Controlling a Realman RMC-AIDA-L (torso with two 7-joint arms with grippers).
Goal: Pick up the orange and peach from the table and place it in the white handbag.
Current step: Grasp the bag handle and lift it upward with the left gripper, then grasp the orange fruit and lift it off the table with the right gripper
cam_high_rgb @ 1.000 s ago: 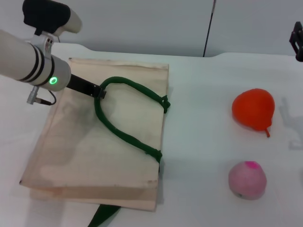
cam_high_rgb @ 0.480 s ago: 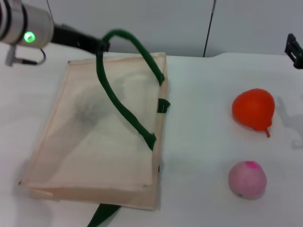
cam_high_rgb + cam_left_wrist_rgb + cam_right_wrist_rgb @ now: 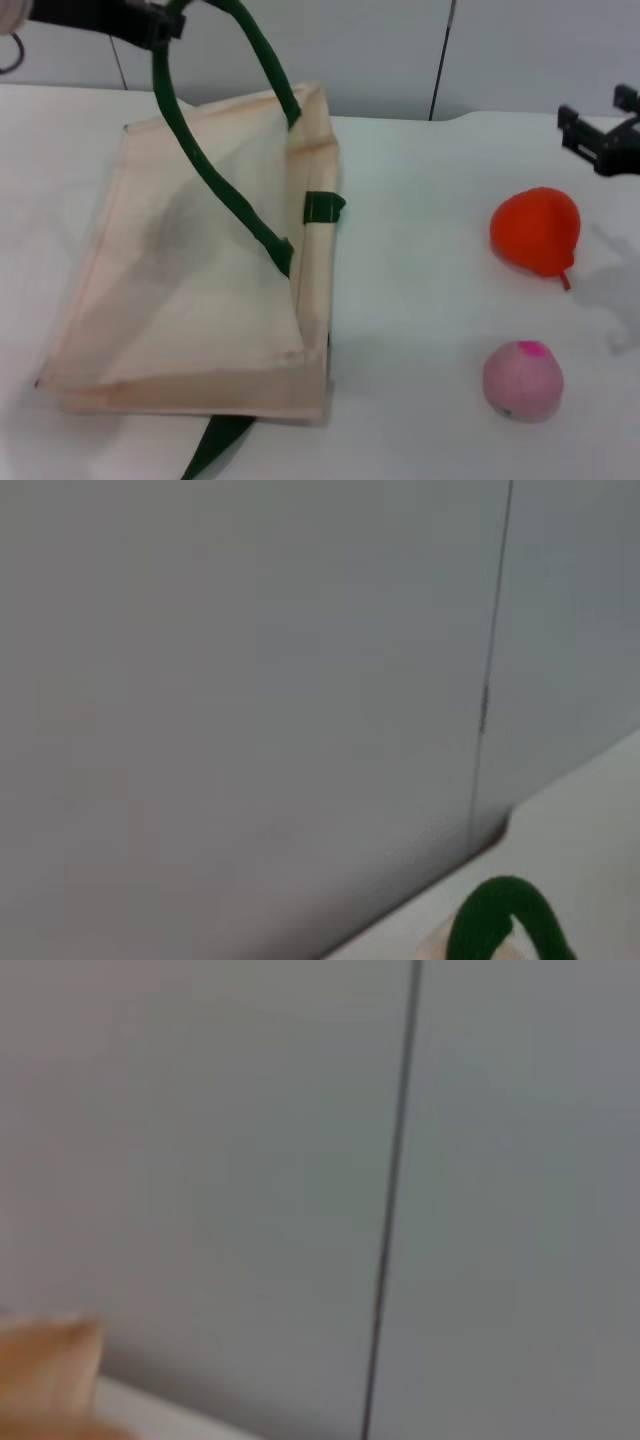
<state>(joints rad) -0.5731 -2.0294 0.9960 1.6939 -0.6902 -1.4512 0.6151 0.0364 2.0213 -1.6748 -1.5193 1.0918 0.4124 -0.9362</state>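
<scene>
The white handbag point(image 3: 190, 310) lies on the left of the table, its top layer pulled up by one green handle point(image 3: 215, 180). My left gripper point(image 3: 160, 22), at the picture's top left, is shut on that handle; the handle's loop point(image 3: 497, 917) also shows in the left wrist view. On the right of the table rests the orange point(image 3: 535, 230), and the pink peach point(image 3: 522, 380) sits nearer to me. Just beyond the orange, near the right edge, my right gripper point(image 3: 598, 125) hovers open and holds nothing.
A second green strap point(image 3: 215, 450) pokes out from under the bag's near edge. White tabletop point(image 3: 420, 300) separates the bag from the fruits. A grey wall with a dark seam point(image 3: 440, 60) stands behind the table.
My left gripper has risen with the handle, lifting the bag's top layer and opening its mouth. My right gripper has come in from the right edge toward the orange.
</scene>
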